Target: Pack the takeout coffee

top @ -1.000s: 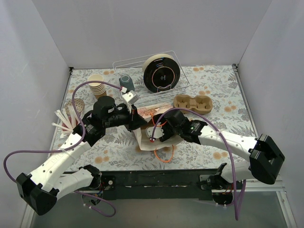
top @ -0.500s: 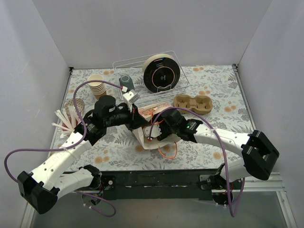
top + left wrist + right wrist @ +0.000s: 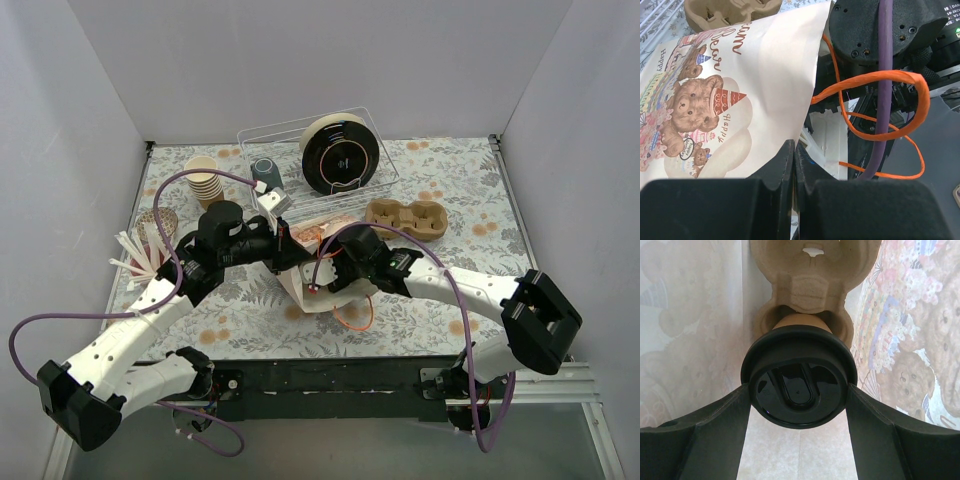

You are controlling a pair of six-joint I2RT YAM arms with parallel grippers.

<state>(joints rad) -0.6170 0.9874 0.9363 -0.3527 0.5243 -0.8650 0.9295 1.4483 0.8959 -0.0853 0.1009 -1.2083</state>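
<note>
Over the floral tabletop (image 3: 455, 190), your left gripper (image 3: 793, 160) is pinching shut on the white bear-printed paper bag (image 3: 740, 90); your right gripper (image 3: 799, 390) is clasping the black-lidded tan kraft paper cup (image 3: 799, 375) inside, at 6 o'clock of the brown pulp carrier (image 3: 810, 280).

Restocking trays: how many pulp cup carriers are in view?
2. One cup carrier lies on the table right of the gift bag; a second carrier is inside that bag, with the takeout coffee held by the right gripper. Others may be hidden.
</note>
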